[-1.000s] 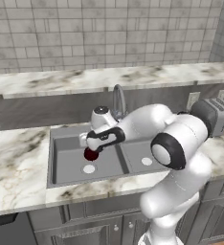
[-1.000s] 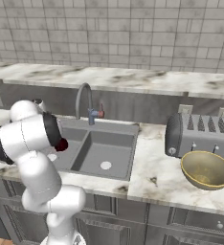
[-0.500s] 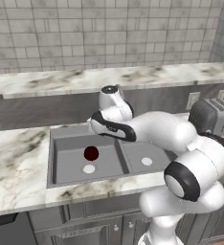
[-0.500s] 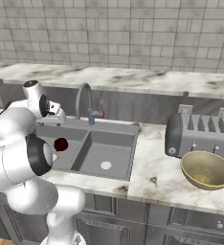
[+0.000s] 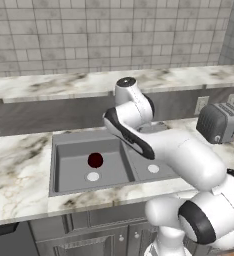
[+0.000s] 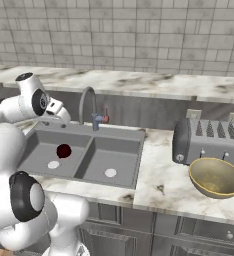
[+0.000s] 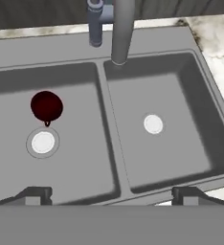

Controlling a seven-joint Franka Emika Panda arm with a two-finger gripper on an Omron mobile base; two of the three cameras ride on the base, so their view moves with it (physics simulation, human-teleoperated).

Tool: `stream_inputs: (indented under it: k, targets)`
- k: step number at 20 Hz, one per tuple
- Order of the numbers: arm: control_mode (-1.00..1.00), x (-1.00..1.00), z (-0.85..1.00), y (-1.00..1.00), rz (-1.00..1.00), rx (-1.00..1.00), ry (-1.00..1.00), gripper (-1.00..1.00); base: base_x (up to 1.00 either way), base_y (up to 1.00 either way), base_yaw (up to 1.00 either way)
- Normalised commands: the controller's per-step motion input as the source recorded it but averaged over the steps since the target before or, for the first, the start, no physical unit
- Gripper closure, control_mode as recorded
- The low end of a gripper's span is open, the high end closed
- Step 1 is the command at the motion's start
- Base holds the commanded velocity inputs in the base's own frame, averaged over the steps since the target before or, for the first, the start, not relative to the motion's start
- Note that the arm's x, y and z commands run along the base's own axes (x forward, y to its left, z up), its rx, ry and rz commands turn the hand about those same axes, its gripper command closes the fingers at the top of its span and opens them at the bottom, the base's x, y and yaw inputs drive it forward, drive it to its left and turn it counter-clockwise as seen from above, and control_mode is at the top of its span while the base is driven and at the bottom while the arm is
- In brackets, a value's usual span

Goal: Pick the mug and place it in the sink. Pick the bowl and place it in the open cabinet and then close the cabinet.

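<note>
Two grey sink (image 7: pixel 109 158) basins sit in a marble counter (image 6: pixel 164 185) under tiled walls; fingers (image 7: pixel 111 194) spread wide, empty.

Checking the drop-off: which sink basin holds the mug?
The left basin: the mug stands beside its drain; the right basin holds none.

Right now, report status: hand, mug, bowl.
Hand open, empty, above the sink. Mug in left basin, beside the drain. Bowl on counter before the toaster; nothing blocking it.
</note>
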Motion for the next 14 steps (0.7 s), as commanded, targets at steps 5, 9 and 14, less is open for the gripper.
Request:
stream_inputs:
  k: [5, 9, 14]
  targets:
    - [-1.00, -0.15, 0.26, -0.20, -0.39, -0.01, -0.06, -1.00, 0.00, 0.00, 0.00]
    - [-1.00, 0.00, 0.14, -0.31, -0.41, 0.00, -0.13, -1.00, 0.00, 0.00, 0.00]
    - [-1.00, 0.00, 0.11, -0.48, -0.29, 0.00, -0.19, -1.00, 0.00, 0.00, 0.00]
